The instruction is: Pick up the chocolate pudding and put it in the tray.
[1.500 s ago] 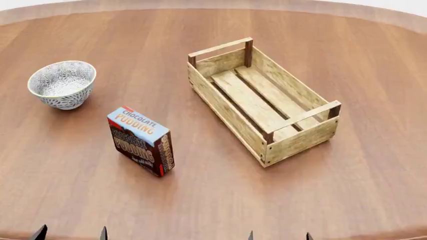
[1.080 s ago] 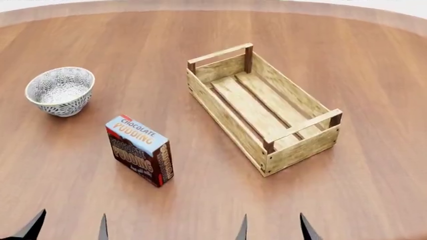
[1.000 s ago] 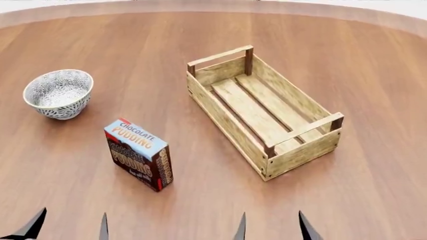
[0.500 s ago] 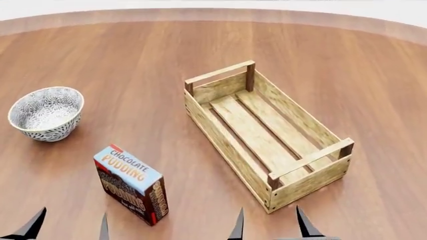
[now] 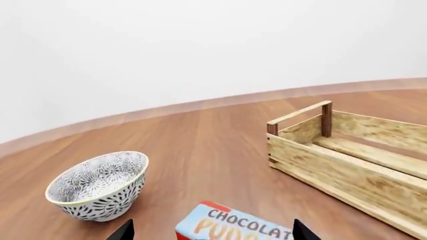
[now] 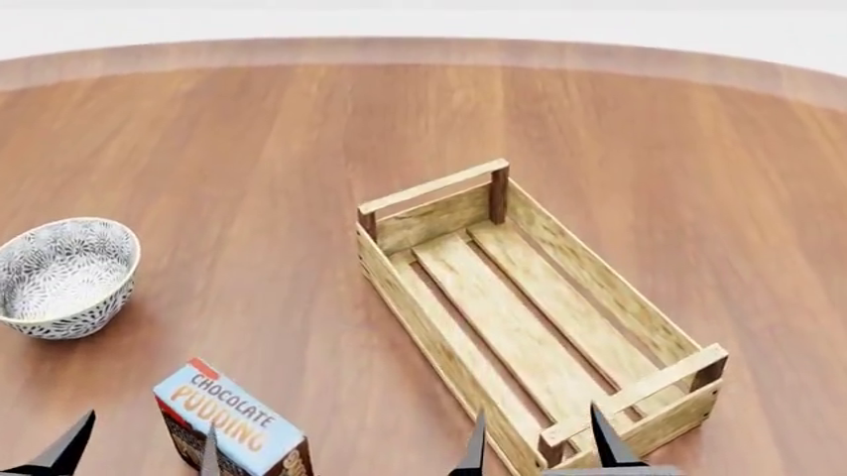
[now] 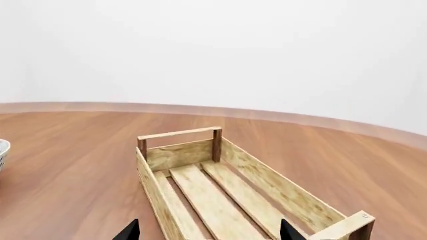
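Observation:
The chocolate pudding carton (image 6: pixel 228 426), light-blue top with orange lettering, stands on the wood table at the lower left of the head view; it also shows in the left wrist view (image 5: pixel 237 227). The tray (image 6: pixel 530 312), a light-wood slatted crate with bar handles, lies to its right and is empty; it also shows in the left wrist view (image 5: pixel 353 160) and the right wrist view (image 7: pixel 227 185). My left gripper (image 6: pixel 137 454) is open, its dark tips wide apart near the carton, not touching it. My right gripper (image 6: pixel 537 451) is open at the tray's near end.
A grey-white patterned round bowl (image 6: pixel 63 278) sits at the far left, behind the carton; it also shows in the left wrist view (image 5: pixel 99 186). The round table's far edge (image 6: pixel 423 50) curves across the back before a white wall.
The head view has shifted: the carton, bowl and tray have all slid downward in it, and both grippers' tips have risen into view at the bottom edge. Both grippers stay open.

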`<state>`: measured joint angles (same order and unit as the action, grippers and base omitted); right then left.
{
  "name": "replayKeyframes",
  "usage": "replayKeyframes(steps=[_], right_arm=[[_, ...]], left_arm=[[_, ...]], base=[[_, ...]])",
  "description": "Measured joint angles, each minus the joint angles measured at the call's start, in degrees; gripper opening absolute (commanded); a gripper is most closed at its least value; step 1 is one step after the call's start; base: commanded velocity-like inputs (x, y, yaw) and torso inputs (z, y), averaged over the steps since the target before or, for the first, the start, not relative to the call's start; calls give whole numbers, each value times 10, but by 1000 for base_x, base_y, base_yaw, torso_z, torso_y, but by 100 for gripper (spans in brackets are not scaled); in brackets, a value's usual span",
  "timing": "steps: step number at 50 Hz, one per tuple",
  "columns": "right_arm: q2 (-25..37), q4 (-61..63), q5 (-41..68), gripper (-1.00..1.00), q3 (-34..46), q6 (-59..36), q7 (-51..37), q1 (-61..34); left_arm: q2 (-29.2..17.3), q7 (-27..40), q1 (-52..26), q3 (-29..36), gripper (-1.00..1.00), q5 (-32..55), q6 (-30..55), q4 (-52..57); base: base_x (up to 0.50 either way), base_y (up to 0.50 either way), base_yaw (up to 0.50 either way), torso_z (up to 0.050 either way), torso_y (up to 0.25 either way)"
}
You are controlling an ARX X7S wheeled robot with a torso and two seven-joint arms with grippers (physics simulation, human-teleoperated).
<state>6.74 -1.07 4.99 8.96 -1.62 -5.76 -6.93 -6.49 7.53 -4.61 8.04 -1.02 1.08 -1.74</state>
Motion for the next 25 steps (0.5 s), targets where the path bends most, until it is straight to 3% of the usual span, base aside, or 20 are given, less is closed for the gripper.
replayKeyframes(steps=[8, 25], right_arm=[[3, 1, 5, 100, 4, -2, -4, -2], [21, 15, 71, 100, 22, 0, 61, 11]], left_arm=[[-4, 5, 0, 5, 100, 3, 0, 2], [-11, 6, 1, 17, 100, 13, -11, 5]], base=[[317, 0, 0, 0, 0], [0, 0, 0, 0, 0]])
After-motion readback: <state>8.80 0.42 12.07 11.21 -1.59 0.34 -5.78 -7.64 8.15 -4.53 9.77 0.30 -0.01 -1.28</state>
